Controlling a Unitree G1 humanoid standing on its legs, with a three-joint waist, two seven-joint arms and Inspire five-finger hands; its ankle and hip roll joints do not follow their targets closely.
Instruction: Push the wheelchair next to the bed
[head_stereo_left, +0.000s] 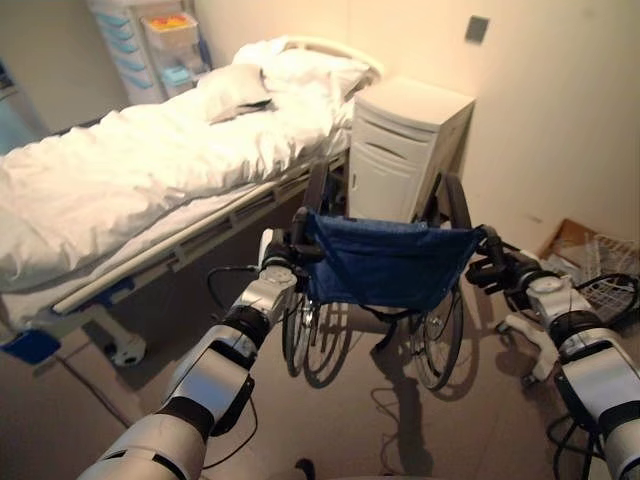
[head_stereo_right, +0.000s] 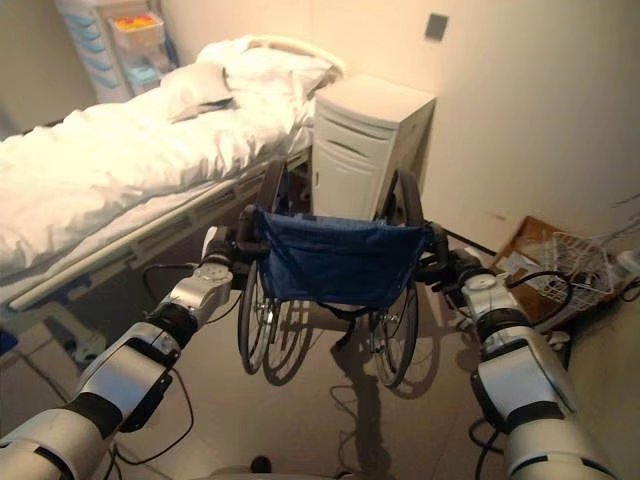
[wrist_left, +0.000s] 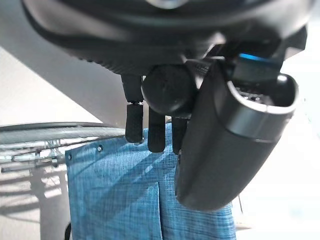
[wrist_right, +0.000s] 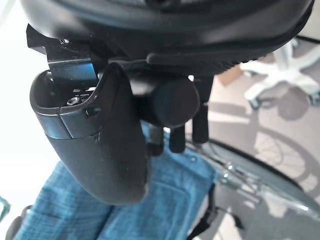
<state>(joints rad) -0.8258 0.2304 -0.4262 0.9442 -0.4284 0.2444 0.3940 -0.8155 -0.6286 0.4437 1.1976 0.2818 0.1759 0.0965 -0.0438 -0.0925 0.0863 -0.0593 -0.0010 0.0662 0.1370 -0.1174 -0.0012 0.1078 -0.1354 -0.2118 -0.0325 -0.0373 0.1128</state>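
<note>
Both hands, left hand (head_stereo_left: 278, 262) and right hand (head_stereo_left: 497, 268), are clenched around the handles of the wheelchair (head_stereo_left: 385, 262), which stands near the bed (head_stereo_left: 120, 180), not yet alongside.

Each arm wore silver-grey shells split by black bands at the joints. The left robot hand (head_stereo_left: 278, 252) and right robot hand (head_stereo_left: 497, 268) were dark; up close, each thumb (wrist_left: 220, 145) was a smooth, rounded black casing.
</note>
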